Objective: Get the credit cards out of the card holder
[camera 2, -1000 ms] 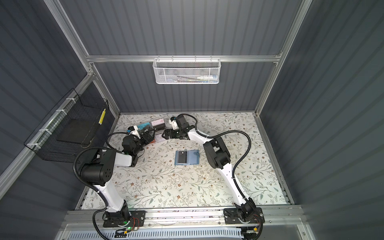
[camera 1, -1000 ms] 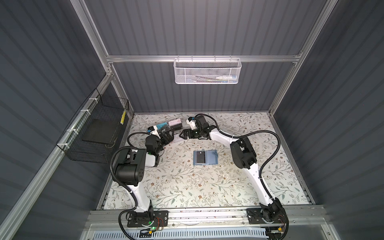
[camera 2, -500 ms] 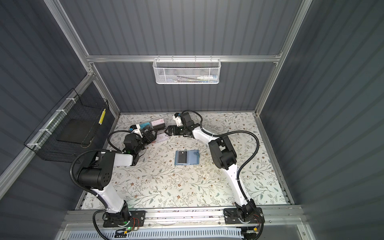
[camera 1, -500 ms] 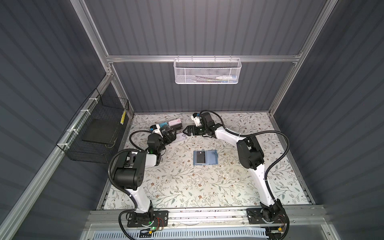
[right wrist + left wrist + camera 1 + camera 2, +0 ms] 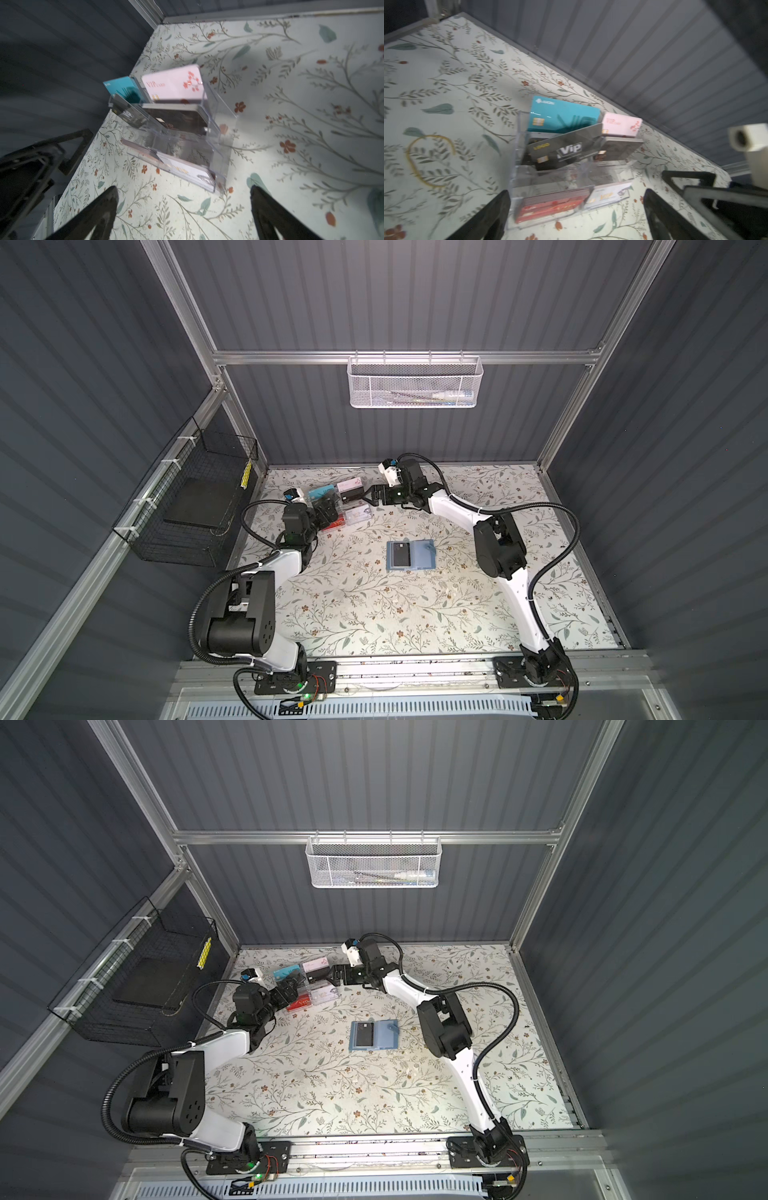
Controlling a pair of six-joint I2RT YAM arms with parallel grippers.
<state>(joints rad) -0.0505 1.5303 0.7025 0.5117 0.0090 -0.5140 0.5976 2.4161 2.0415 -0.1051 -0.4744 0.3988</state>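
The floral-patterned table (image 5: 374,614) fills the floor of the grey-walled cell. The left arm (image 5: 266,572) and right arm (image 5: 498,547) both reach toward its far left corner. A black wire basket (image 5: 199,506) hangs on the left wall and a white mesh basket (image 5: 415,383) hangs on the back rail. In that far corner stands a clear acrylic tiered rack (image 5: 349,506) of coloured cards. The left gripper (image 5: 326,510) is at the rack's left side and the right gripper (image 5: 366,498) at its right side. Both have their jaws spread wide with nothing between them. In each wrist view the two dark fingers (image 5: 492,216) (image 5: 99,214) frame the rack without touching it. The card holder (image 5: 410,555), slate blue, lies opened flat near the middle of the table, well apart from both grippers. A black credit card (image 5: 401,554) lies on its left half; whether it sits inside a sleeve cannot be told from the top views. In the rack, a teal card (image 5: 562,116) and a pink VIP card (image 5: 622,125) stand in the top tier. A grey VIP card (image 5: 564,149) leans askew in the middle tier beside a dark stack (image 5: 618,148). A red stack (image 5: 550,205) and a white card (image 5: 608,194) fill the bottom tier. The holder's snap tab (image 5: 430,548) lies on its right half.
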